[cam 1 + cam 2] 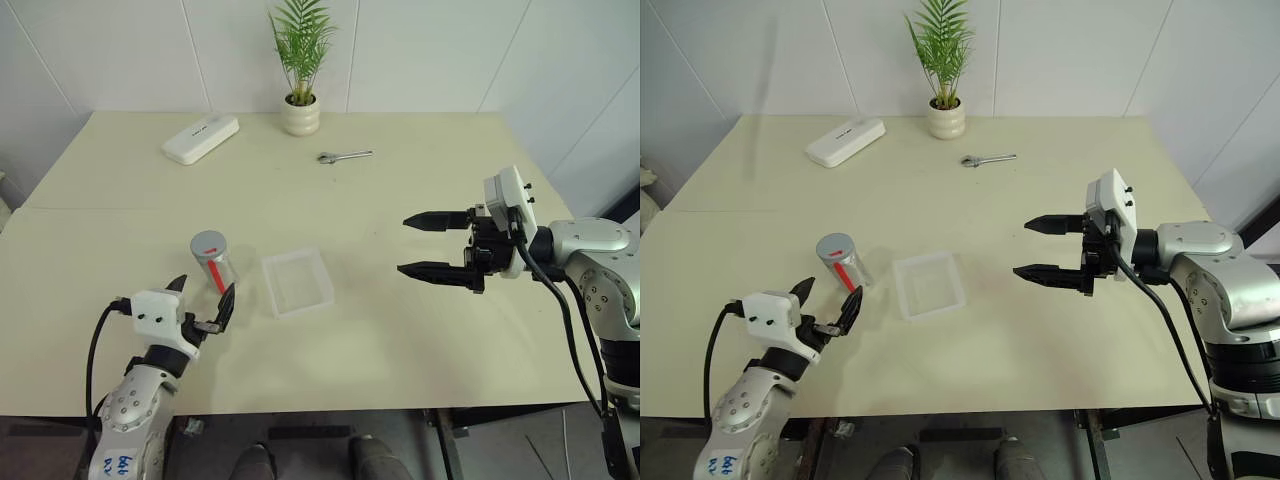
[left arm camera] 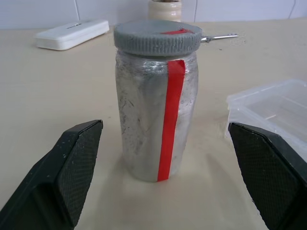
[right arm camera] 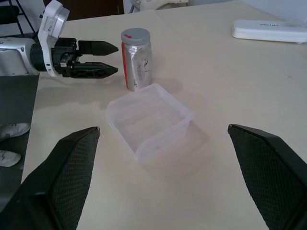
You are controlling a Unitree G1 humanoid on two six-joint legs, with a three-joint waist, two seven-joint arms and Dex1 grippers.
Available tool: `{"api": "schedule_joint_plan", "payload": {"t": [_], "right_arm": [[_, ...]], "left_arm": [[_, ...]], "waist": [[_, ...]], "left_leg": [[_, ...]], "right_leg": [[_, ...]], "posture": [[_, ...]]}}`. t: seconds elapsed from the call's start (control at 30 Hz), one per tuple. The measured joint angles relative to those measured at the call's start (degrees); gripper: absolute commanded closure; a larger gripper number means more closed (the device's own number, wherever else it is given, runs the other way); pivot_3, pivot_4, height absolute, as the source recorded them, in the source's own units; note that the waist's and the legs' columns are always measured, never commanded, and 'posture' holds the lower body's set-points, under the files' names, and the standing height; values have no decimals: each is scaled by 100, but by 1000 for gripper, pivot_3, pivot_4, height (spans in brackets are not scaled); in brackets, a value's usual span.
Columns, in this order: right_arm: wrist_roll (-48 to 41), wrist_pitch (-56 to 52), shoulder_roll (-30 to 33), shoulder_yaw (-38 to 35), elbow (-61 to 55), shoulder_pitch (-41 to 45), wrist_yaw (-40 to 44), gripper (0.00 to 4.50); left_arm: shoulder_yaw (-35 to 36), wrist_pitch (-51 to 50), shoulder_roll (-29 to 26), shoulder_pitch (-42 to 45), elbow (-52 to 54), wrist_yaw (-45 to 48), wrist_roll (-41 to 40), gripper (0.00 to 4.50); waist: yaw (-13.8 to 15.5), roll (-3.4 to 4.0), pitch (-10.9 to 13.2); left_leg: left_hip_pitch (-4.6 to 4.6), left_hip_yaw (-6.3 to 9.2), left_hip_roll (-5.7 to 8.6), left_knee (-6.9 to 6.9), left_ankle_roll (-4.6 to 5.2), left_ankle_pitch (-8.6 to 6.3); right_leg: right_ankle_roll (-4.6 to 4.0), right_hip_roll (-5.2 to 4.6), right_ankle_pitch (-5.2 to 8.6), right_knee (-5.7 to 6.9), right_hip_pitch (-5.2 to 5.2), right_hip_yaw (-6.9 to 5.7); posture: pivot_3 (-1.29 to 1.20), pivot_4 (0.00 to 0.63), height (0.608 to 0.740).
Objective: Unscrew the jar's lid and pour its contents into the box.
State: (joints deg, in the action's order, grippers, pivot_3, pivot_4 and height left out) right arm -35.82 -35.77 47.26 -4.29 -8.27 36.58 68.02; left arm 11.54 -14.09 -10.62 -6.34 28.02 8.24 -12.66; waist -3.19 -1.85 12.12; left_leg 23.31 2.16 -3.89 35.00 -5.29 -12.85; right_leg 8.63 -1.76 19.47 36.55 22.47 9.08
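Between my left gripper's (image 2: 163, 184) spread fingers stands the jar (image 2: 156, 115), untouched: foil-smooth, probably light and slippery; grip mid-body, below the lid (image 2: 157, 37).

The silvery metallic jar with a red stripe (image 2: 156, 115) is opaque and its ribbed grey round lid (image 2: 157, 36) sits on top, so whatever is inside stays hidden. In the left wrist view, the clear plastic square box (image 2: 273, 108) is cut off by the edge, and the white plant pot (image 2: 165, 9) shows just its base.
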Motion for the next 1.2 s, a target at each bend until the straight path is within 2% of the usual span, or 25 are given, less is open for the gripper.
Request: {"api": "schedule_joint_plan", "payload": {"t": [0.2, 0.4, 1.03, 1.13, 1.2], "right_arm": [[43, 0, -11, 0, 0, 0, -13, 0], [57, 0, -11, -1, -1, 0, -52, 0], [62, -1, -15, -1, -44, 0, -172, 0], [62, -1, -15, -2, -50, -1, -207, 0], [61, -2, -15, -3, -55, -4, -229, 0]], "left_arm": [[-146, 80, 217, 286, -202, -395, 380, 26], [-206, 94, 385, 389, -230, -568, 472, 26], [-289, 495, 622, 1267, -1297, -975, 755, 26], [-291, 528, 621, 1270, -1318, -991, 766, 606], [-284, 583, 621, 1287, -1331, -1013, 771, 1211]], "waist": [[-1, 0, 0], [12, 0, 0], [36, 0, 0], [30, 0, 0], [34, 0, 0]], "left_leg": [[0, 0, 0, 0, 4, -2], [1, 0, 2, 0, 5, -4], [2, 0, 4, 4, 5, -5], [2, 0, 5, 2, 5, -5], [2, 0, 5, 2, 5, -5]], "right_leg": [[3, 0, -2, 0, 0, 1], [5, 0, -3, 0, -1, 1], [13, 0, -8, -1, -2, 4], [13, 0, -8, -2, -2, 4], [13, 0, -8, -1, -2, 4]], "posture": [[0, 150, 740], [0, 150, 740], [0, 150, 740], [0, 150, 740], [0, 150, 740]]}}
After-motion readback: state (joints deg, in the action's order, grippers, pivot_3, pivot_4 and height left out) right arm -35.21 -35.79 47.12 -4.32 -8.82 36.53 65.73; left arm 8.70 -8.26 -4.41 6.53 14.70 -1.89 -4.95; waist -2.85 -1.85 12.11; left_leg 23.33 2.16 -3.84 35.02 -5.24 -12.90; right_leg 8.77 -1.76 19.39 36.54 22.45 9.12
